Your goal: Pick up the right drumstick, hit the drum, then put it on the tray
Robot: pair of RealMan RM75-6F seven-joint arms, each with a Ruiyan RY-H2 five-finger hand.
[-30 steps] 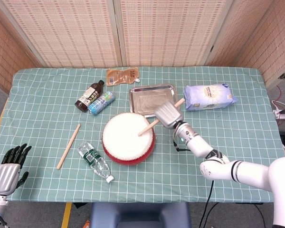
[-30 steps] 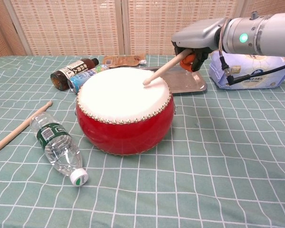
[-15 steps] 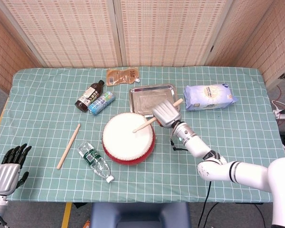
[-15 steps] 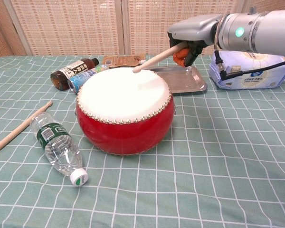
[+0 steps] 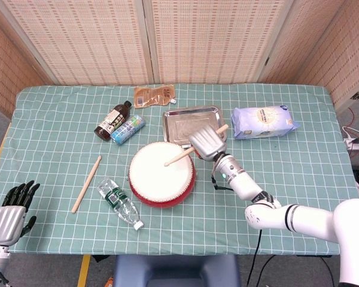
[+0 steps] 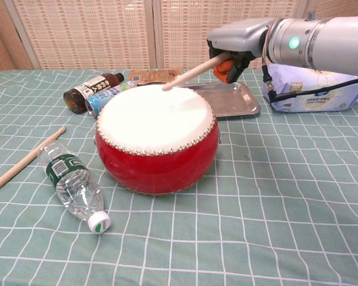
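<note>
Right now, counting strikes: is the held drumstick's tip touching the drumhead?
Apart. The chest and head views together show the drumstick tip raised above the drum skin; the right hand holds it.

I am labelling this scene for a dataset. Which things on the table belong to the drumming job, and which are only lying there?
Belong to the job:
- drumstick, held by the right robot hand
- red drum
- metal tray

Only lying about:
- second drumstick
- water bottle
- dark bottle
- can
- brown pouch
- white bag
</note>
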